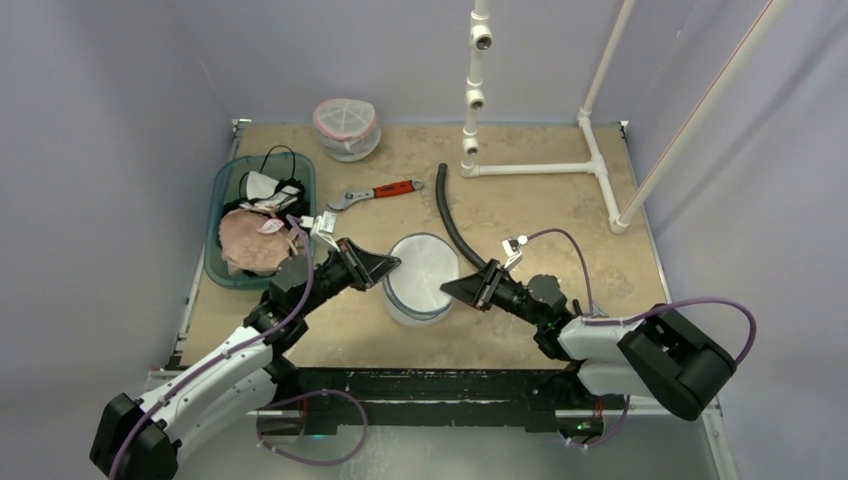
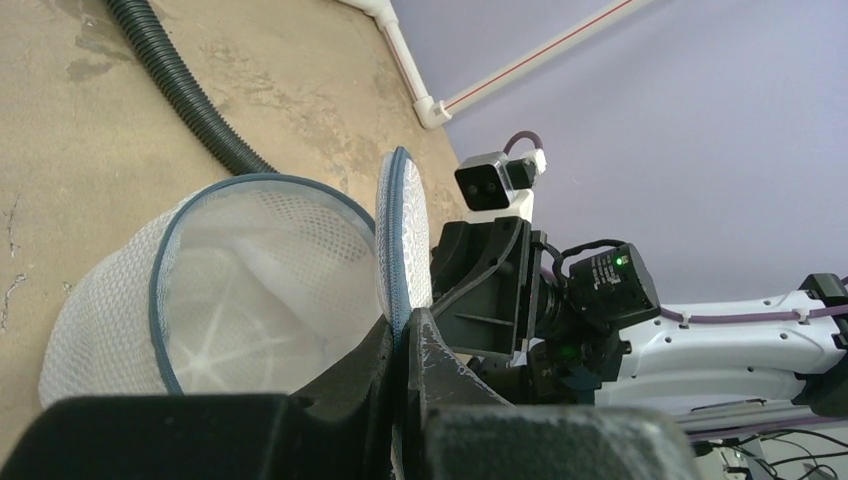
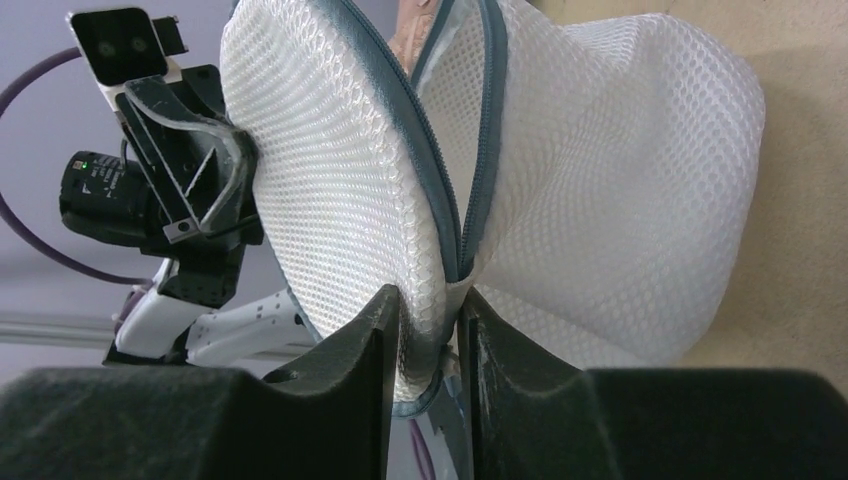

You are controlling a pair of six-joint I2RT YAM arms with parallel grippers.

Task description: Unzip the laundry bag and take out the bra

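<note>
The white mesh laundry bag (image 1: 420, 282) sat in the middle of the desk (image 1: 520, 205), between our two arms. Our left tool (image 1: 393, 266) was clamped on the blue-trimmed edge of the bag's lid (image 2: 403, 225), which stood up beside the open mouth. Our right tool (image 1: 447, 289) met the bag from the other side, its fingers (image 3: 385, 320) pinching the mesh at the zip seam between them. We could not make out the bra through the mesh. Farther back lay a black hose (image 1: 452, 220) and a red-handled wrench (image 1: 378, 192). A teal bin (image 1: 222, 190) of clothes stood at the left, and a second mesh bag (image 1: 347, 128) at the far edge.
</note>
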